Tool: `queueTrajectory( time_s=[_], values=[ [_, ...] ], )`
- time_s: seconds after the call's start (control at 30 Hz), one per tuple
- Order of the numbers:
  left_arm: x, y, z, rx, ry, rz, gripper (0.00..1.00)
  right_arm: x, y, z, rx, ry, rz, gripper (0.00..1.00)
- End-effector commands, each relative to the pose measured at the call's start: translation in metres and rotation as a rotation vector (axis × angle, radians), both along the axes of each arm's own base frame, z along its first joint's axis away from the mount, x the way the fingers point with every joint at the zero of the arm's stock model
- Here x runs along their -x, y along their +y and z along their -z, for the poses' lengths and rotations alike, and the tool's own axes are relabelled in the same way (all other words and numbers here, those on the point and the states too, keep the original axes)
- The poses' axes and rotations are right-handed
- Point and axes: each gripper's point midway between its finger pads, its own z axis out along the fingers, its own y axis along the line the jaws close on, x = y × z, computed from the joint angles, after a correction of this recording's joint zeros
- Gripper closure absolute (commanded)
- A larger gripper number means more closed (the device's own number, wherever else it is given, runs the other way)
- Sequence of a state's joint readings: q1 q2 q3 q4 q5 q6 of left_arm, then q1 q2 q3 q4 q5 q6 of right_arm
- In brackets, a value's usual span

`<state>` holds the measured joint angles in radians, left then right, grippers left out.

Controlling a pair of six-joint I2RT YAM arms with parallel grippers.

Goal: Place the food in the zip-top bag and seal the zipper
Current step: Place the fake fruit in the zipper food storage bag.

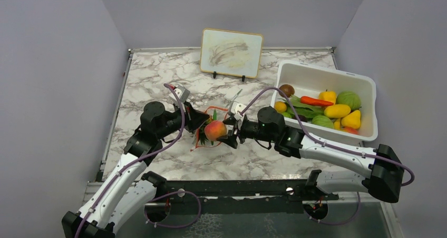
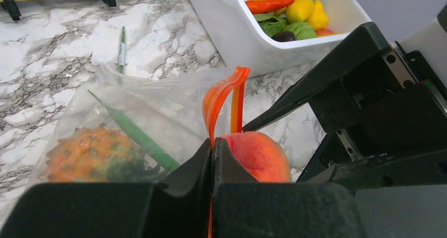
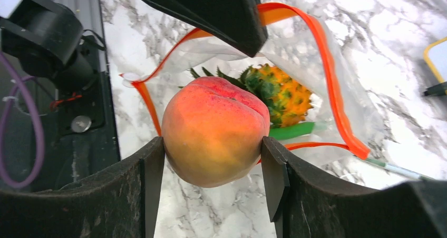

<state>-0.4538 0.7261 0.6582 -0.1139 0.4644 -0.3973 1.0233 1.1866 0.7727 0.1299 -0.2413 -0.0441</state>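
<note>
Peach being held at the bag's mouth on a marble table (image 1: pixel 158 80).
The right gripper (image 3: pixel 213 161) is clamping the peach (image 3: pixel 215 138) at table centre, just beside the open zip-top bag (image 2: pixel 158 106). The left gripper (image 2: pixel 212 148) is pinching shut on the zipper (image 3: pixel 332 75), with a pineapple (image 3: pixel 279 93) lying inside. A white bin (image 1: pixel 363 85) is sitting at 2 o'clock, and a board (image 1: pixel 231 52) is leaning at 12 against grey walls (image 1: pixel 52 64).

One camera looks down from behind me; both wrist cameras, close in, share the round orange-red toy peach (image 3: pixel 213 130).
</note>
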Motion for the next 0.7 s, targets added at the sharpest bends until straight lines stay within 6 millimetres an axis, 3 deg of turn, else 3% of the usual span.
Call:
queueTrajectory(
  time_s=[0.0,0.27,0.5,0.67],
  values=[
    [0.007,-0.003,-0.010,0.021,-0.052,0.045,1.00,-0.018,0.002,-0.018,-0.041,-0.145,0.051,0.52],
    [0.010,-0.004,-0.012,0.026,-0.057,0.059,1.00,-0.030,-0.001,-0.023,-0.050,-0.218,0.104,0.52],
    [0.011,-0.005,-0.012,0.032,-0.058,0.064,1.00,-0.052,-0.005,-0.007,0.052,-0.246,0.199,0.51],
    [0.011,-0.006,-0.014,0.036,-0.060,0.071,1.00,-0.057,-0.005,-0.002,0.069,-0.260,0.216,0.50]
  ],
)
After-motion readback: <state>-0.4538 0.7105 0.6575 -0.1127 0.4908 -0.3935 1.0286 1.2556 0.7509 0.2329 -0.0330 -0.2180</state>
